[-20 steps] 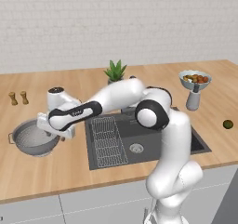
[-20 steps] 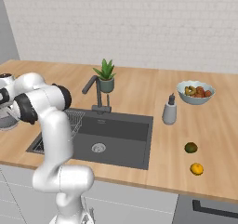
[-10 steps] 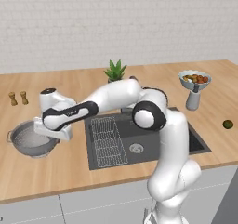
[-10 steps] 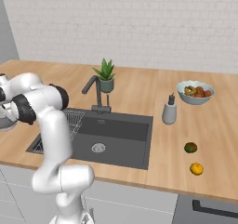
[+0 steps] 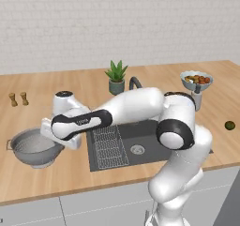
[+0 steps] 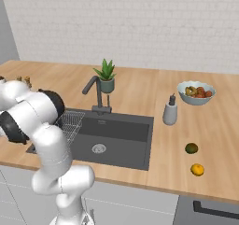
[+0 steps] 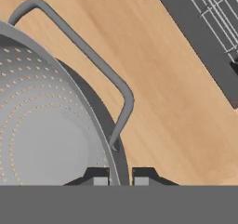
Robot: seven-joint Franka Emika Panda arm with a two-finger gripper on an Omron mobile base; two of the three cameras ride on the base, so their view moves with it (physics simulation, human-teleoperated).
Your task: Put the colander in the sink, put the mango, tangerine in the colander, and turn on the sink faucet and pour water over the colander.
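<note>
In the hand view I am seeing the tool (image 7: 120, 177) pinching the colander (image 7: 46, 125) at its rim, beside a loop handle. From the left base view, the colander (image 5: 33, 147) is sitting on the desk (image 5: 37, 183) left of the sink (image 5: 140, 145); the right base view is giving me the mango (image 6: 191, 148) and tangerine (image 6: 197, 169) on the far side.

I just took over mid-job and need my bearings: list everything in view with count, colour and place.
Perforated metal colander: one, silver, counter left of sink.
Rectangular sink: one, dark grey, wire rack inside.
Angular faucet: one, dark grey, behind sink.
Roundish mango: one, dark green, counter right of sink.
Round tangerine: one, orange, just nearer than mango.
Fruit bowl: one, pale, far right.
Potted plant: one, green, behind faucet.
Hand: shut on the colander's rim.
</note>
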